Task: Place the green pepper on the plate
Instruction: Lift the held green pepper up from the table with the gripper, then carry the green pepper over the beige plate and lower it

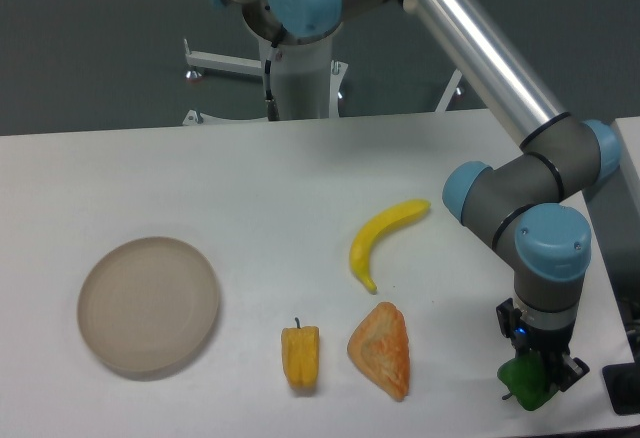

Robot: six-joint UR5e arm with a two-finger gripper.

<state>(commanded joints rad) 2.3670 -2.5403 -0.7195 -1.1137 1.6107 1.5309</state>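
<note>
Simply glossy, lumpy green pepper point(527, 383)

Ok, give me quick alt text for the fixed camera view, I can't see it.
The gripper is holding the green pepper above the table's front right; the beige plate sits empty at far left. Between them lie a banana, a yellow-orange pepper and an orange wedge-shaped item.

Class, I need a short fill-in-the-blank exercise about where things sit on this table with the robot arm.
1. The gripper is holding up the ____ pepper.
2. The plate carries ____ items.
3. The banana lies directly behind the orange ____ -shaped food.
4. Between the plate and that food stands the ____ pepper.

Missing words: green; no; wedge; yellow-orange
</note>
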